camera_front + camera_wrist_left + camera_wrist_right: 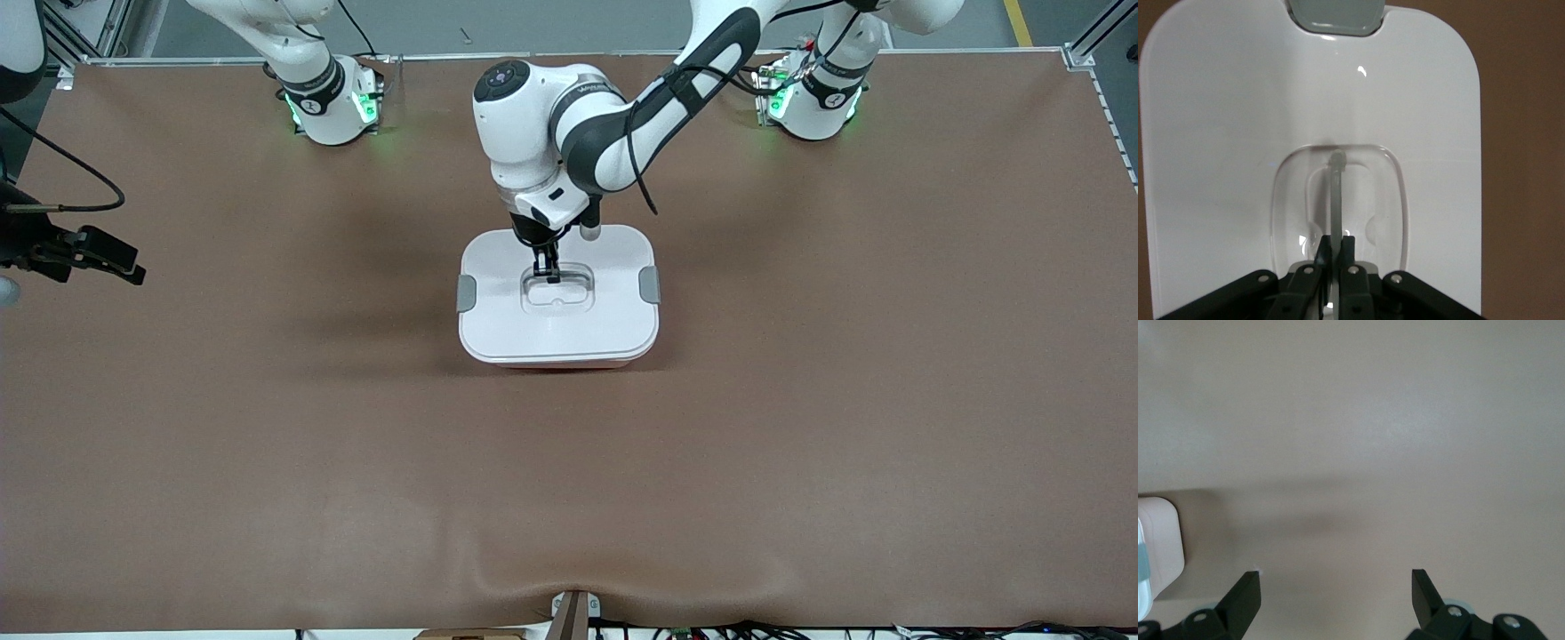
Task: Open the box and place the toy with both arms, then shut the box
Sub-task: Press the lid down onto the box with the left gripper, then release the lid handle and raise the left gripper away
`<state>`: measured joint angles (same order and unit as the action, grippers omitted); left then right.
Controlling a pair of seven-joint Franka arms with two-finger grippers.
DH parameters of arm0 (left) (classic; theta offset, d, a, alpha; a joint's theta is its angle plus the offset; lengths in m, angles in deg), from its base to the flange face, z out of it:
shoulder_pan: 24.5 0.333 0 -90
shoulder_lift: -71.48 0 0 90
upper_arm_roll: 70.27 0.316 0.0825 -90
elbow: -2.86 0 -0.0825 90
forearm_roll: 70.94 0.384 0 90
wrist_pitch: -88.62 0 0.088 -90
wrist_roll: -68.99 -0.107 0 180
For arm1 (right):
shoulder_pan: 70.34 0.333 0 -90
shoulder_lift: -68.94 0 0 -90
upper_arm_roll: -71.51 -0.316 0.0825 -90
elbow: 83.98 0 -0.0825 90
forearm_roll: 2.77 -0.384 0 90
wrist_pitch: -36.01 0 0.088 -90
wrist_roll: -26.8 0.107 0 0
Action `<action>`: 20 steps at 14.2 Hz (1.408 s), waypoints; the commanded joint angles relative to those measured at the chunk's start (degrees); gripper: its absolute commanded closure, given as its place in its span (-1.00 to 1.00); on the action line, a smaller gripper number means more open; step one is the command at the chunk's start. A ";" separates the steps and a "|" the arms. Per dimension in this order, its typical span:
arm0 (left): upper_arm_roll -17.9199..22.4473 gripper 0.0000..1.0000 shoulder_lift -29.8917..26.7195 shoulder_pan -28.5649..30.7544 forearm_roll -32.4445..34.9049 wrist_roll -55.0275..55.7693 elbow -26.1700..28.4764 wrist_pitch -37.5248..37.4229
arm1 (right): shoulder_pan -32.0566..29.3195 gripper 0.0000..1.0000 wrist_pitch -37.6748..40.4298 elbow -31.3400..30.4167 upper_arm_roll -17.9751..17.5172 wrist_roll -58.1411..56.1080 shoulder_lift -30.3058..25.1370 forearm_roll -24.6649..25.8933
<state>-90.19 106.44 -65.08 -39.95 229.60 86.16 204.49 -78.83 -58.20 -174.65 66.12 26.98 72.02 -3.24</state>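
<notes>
A: Nearest the front camera we have only bare tabletop. Then comes the box in the middle, its lid seated and both grey clips down at the sides.

B: Our left gripper sits in the lid's recess, jaws pinched tight on the clear handle. If we lift now and those clips are latched, we judge the whole tub could come up, or the thin handle could slip out of the jaws.

A: And the toy? We can't see it anywhere; the white lid hides the inside.

B: Our right gripper waits off at the right arm's end of the tabletop, jaws spread wide and empty, well apart from the box. Nothing else stands near the box; only the arm bases stand along the farthest edge.
</notes>
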 commanded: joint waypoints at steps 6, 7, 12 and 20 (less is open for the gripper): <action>-0.03 -0.10 -1.37 0.15 1.00 9.56 1.95 -0.99 | -0.57 -1.00 0.35 1.12 -0.06 0.26 0.26 -1.03; 0.06 -0.79 -2.16 0.24 0.65 7.81 1.61 -2.21 | -0.57 -1.00 0.35 1.12 0.03 0.17 0.26 -1.03; 0.14 -1.00 -9.62 3.48 -9.88 -12.03 -0.95 -11.69 | -0.48 -1.00 0.43 1.12 -0.06 0.26 0.17 -1.03; 0.06 -1.00 -23.26 18.15 -17.54 -57.81 -0.77 -27.18 | -1.71 -1.00 0.70 3.05 0.38 -1.67 0.35 -1.03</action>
<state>-89.82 86.01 -50.29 -55.86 181.21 83.95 178.94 -79.35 -58.23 -172.83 66.94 26.29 72.01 -3.37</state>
